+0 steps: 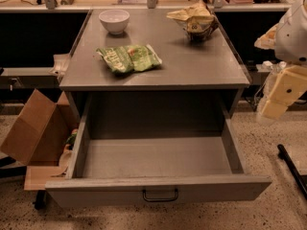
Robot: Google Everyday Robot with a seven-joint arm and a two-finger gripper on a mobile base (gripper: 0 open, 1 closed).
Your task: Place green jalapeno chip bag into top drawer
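Green jalapeno chip bag (129, 58) outside top drawer (96, 190); end effector (274, 107) seemingly far right.

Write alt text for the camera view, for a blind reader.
The green jalapeno chip bag lies on the cabinet top above the open, empty top drawer. The gripper hangs at right, clear of both; a white bowl and tan snack bag sit behind.

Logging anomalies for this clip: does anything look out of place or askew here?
Only the cardboard box, standing open left of the cabinet. The green jalapeno chip bag lies flat on top, the top drawer is open, and the gripper hangs off to the right.
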